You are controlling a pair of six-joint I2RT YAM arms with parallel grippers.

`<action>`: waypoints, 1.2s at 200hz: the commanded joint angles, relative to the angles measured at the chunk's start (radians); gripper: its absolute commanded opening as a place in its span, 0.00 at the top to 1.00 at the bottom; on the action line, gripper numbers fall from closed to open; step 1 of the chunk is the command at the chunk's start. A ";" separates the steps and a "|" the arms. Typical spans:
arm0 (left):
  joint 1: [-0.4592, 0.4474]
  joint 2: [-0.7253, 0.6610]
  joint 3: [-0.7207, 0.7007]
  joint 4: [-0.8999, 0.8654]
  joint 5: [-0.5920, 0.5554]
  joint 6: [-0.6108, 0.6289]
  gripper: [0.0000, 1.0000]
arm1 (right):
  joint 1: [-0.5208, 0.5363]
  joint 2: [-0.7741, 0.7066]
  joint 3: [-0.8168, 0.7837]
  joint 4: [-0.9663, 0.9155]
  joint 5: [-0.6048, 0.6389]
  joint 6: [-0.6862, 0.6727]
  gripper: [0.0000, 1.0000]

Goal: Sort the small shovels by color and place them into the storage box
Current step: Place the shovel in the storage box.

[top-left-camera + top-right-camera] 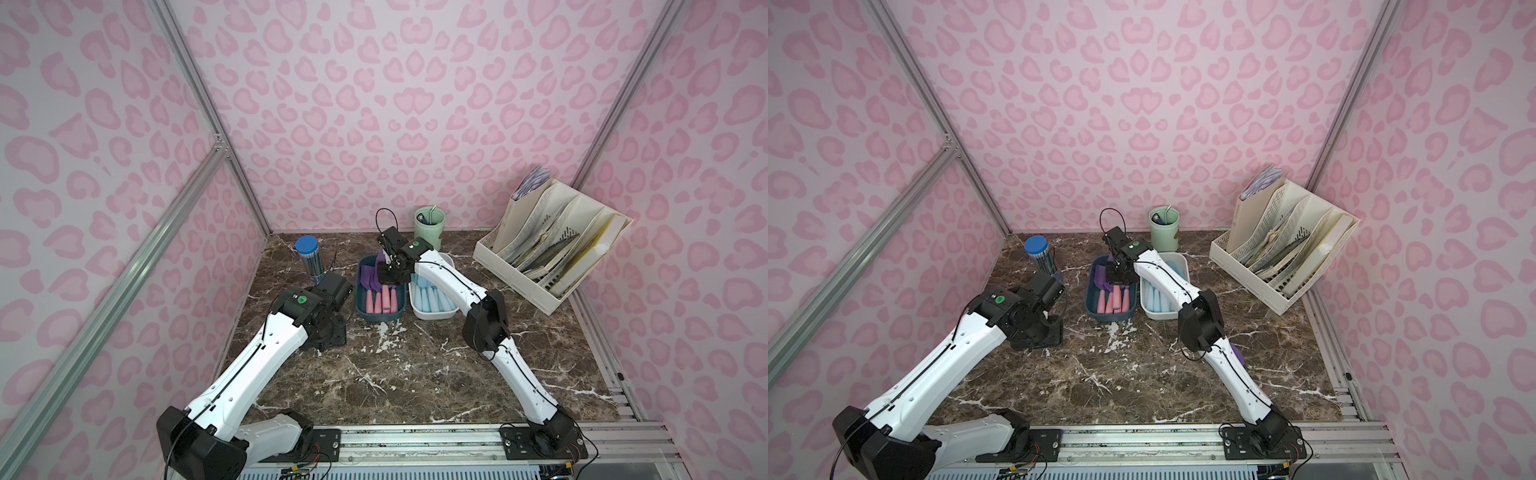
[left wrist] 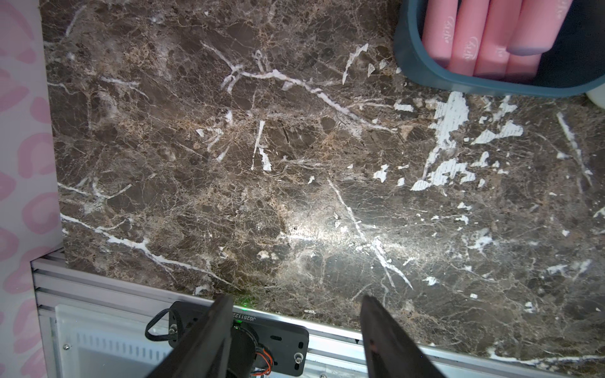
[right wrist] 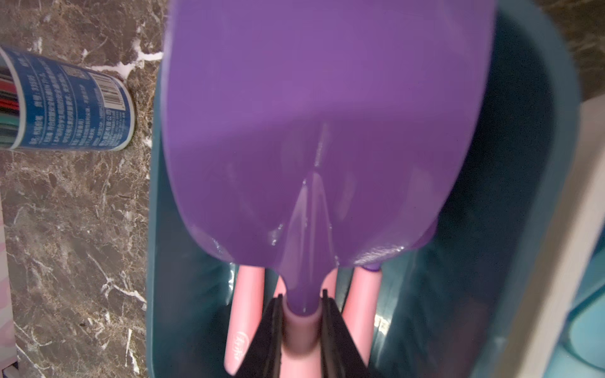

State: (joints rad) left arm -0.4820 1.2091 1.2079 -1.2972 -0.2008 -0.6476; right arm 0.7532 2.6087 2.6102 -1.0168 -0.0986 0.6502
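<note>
My right gripper [image 3: 301, 296] is shut on the pink handle of a purple-bladed shovel [image 3: 320, 114], just behind its neck. It holds the shovel over the dark teal storage box [image 1: 360, 307], with the blade towards the box's far end. In both top views, several purple shovels with pink handles [image 1: 380, 301] lie in that box. Light blue shovels [image 1: 430, 297] fill the white box [image 1: 432, 315] beside it. A purple piece [image 1: 1237, 353] shows on the table behind the right forearm. My left gripper [image 2: 296, 299] is open and empty above bare table, left of the teal box [image 2: 412, 62].
A clear pencil tube with a blue cap [image 1: 309, 257] stands left of the teal box, close to the left wrist. A green cup [image 1: 429, 226] is behind the boxes. A cream file organizer [image 1: 548, 249] fills the back right corner. Pink walls enclose the marble table [image 1: 395, 374].
</note>
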 commanded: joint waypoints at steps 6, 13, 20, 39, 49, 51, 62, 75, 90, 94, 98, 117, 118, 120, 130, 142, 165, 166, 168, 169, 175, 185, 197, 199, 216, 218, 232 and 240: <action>0.002 0.001 0.004 -0.019 -0.009 0.008 0.33 | 0.007 0.010 0.008 -0.018 0.040 -0.014 0.86; 0.002 0.001 0.001 -0.015 -0.009 0.008 0.33 | 0.009 0.011 0.008 -0.023 0.044 -0.016 0.86; 0.002 0.001 -0.002 -0.013 -0.008 0.006 0.33 | 0.010 0.015 0.009 -0.026 0.046 -0.019 0.86; 0.002 0.000 -0.011 -0.008 -0.006 0.006 0.33 | 0.015 0.025 0.008 -0.034 0.040 -0.023 0.85; 0.002 -0.002 -0.016 -0.005 -0.003 0.006 0.33 | 0.017 0.029 0.009 -0.038 0.045 -0.025 0.85; 0.002 -0.003 -0.017 -0.004 -0.003 0.006 0.33 | 0.017 0.029 0.008 -0.038 0.046 -0.025 0.85; 0.001 -0.003 -0.021 -0.001 0.000 0.006 0.33 | 0.020 0.030 0.008 -0.040 0.048 -0.024 0.85; 0.002 -0.003 -0.023 0.001 0.000 0.003 0.33 | 0.021 0.031 0.008 -0.039 0.047 -0.026 0.85; 0.002 -0.003 -0.024 0.003 0.000 0.004 0.33 | 0.021 0.037 0.009 -0.042 0.049 -0.027 0.84; 0.001 -0.002 -0.023 0.003 0.000 0.004 0.33 | 0.021 0.041 0.009 -0.043 0.050 -0.028 0.84; 0.002 -0.002 -0.024 0.003 0.000 0.005 0.33 | 0.021 0.042 0.009 -0.045 0.050 -0.028 0.84; 0.002 -0.003 -0.027 0.003 -0.003 0.005 0.33 | 0.021 0.050 0.008 -0.049 0.045 -0.030 0.84; 0.002 -0.003 -0.028 0.003 -0.003 0.005 0.33 | 0.022 0.051 0.009 -0.048 0.045 -0.030 0.84; 0.002 -0.002 -0.027 0.003 -0.003 0.006 0.33 | 0.022 0.052 0.008 -0.048 0.044 -0.031 0.84; 0.002 -0.002 -0.029 0.004 -0.001 0.005 0.33 | 0.023 0.053 0.008 -0.050 0.043 -0.031 0.83; 0.001 -0.001 -0.032 0.006 -0.001 0.006 0.33 | 0.022 0.056 0.008 -0.050 0.044 -0.031 0.83; 0.001 -0.003 -0.033 0.008 -0.001 0.006 0.33 | 0.023 0.061 0.008 -0.048 0.040 -0.029 0.82; 0.002 -0.002 -0.034 0.008 -0.001 0.005 0.33 | 0.023 0.061 0.008 -0.048 0.040 -0.029 0.82; 0.002 -0.002 -0.035 0.007 -0.002 0.005 0.33 | 0.022 0.061 0.009 -0.048 0.040 -0.031 0.82; 0.002 -0.003 -0.035 0.007 -0.002 0.005 0.33 | 0.023 0.062 0.009 -0.048 0.040 -0.030 0.82; 0.002 -0.002 -0.036 0.007 -0.001 0.005 0.33 | 0.023 0.062 0.009 -0.047 0.039 -0.030 0.82; 0.001 -0.002 -0.036 0.008 -0.001 0.005 0.33 | 0.023 0.065 0.009 -0.046 0.036 -0.030 0.81; 0.002 -0.002 -0.037 0.009 0.001 0.005 0.33 | 0.023 0.065 0.008 -0.045 0.032 -0.030 0.80; 0.001 -0.002 -0.037 0.010 0.000 0.005 0.33 | 0.023 0.066 0.008 -0.045 0.032 -0.029 0.80; 0.002 -0.002 -0.038 0.009 0.001 0.005 0.33 | 0.023 0.068 0.008 -0.045 0.030 -0.029 0.78; 0.001 -0.001 -0.038 0.010 0.002 0.005 0.33 | 0.022 0.069 0.009 -0.045 0.030 -0.029 0.78; 0.001 -0.001 -0.039 0.010 0.001 0.005 0.33 | 0.023 0.068 0.009 -0.045 0.029 -0.027 0.77; 0.002 -0.002 -0.040 0.010 0.000 0.005 0.33 | 0.022 0.068 0.009 -0.044 0.029 -0.027 0.77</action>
State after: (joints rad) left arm -0.4816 1.2095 1.1702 -1.2823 -0.1993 -0.6479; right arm 0.7765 2.6755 2.6122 -1.0603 -0.0654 0.6239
